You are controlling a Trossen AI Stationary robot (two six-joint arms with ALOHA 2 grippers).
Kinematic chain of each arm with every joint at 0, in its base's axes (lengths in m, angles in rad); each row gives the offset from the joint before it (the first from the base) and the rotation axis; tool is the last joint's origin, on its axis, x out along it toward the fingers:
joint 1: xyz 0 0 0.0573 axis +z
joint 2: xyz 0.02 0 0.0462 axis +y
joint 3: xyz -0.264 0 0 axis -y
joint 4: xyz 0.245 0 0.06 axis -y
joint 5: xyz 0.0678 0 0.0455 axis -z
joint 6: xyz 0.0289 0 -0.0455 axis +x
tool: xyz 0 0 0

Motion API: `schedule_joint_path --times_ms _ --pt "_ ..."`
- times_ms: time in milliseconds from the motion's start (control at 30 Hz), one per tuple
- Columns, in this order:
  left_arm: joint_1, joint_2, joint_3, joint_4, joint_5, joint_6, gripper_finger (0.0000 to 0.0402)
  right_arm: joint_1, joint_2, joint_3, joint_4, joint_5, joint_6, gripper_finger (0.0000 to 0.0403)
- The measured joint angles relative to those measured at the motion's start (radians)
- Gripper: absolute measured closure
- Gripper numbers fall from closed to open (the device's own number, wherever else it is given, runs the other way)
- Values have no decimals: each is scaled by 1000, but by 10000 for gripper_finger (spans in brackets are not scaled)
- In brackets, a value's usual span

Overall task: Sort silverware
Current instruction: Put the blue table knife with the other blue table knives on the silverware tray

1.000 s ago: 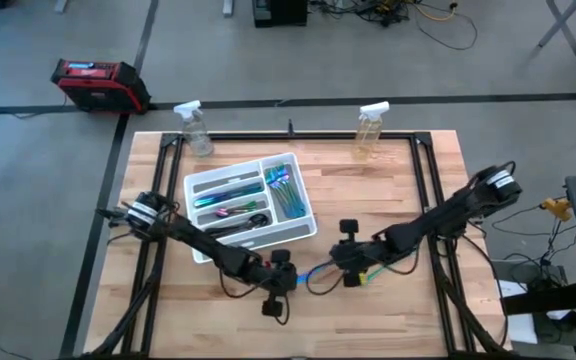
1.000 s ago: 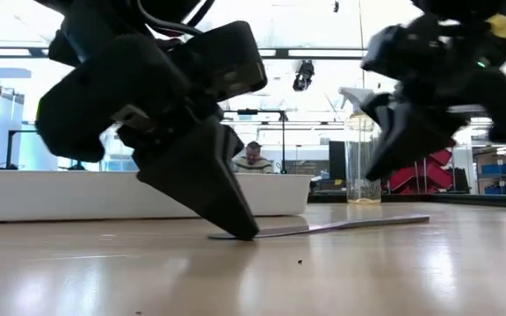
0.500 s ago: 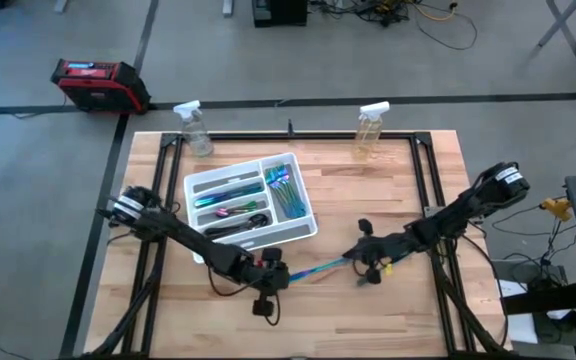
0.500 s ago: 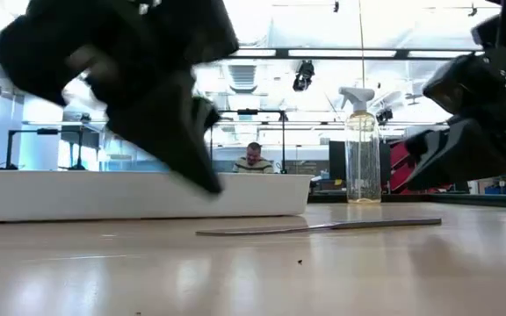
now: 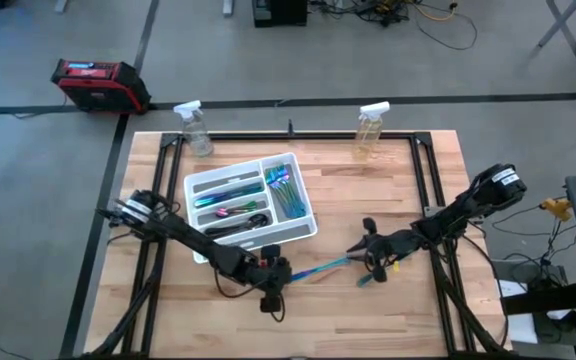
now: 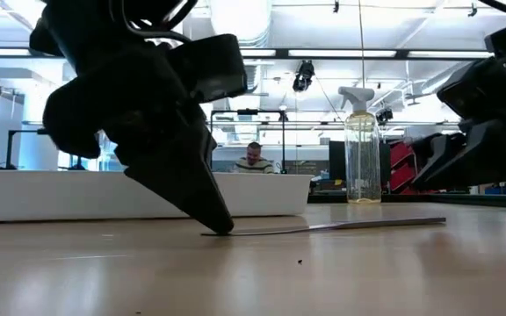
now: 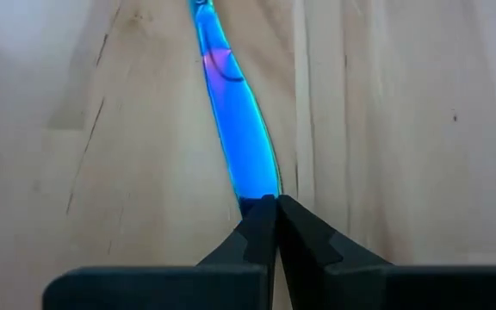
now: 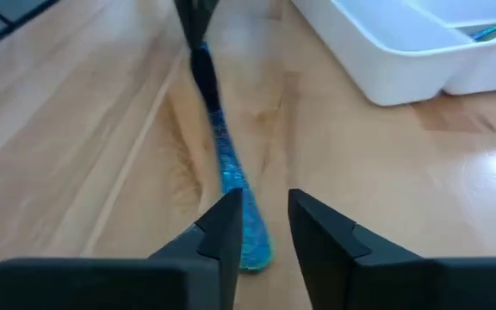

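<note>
Left gripper tip down on flat utensil on table, spray bottle behind.

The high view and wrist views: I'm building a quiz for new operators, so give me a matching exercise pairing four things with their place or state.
Things:
1. left gripper
2. right gripper
3. blue utensil
4. white tray

Places or states:
A. holds sorted silverware in compartments
B. fingers shut at one end of the utensil
C. flat on the table between both grippers
D. fingers open over the utensil's other end

Pairs: 1-B, 2-D, 3-C, 4-A
</note>
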Motion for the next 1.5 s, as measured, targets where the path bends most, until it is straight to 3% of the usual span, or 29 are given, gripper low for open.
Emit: schedule_joint_path --times_ms 433,800,1133,1500 --pt "0 14 1 -47 3 -88 401 0 59 0 98 -38 -102 273" --pt "0 14 -2 -41 3 -88 401 -31 399 8 445 -40 -118 254" --pt "3 15 -3 -22 -4 -87 401 -43 636 75 583 -84 -68 276" --pt "6 9 -5 -17 -23 -78 402 -50 643 72 578 -130 -51 346"
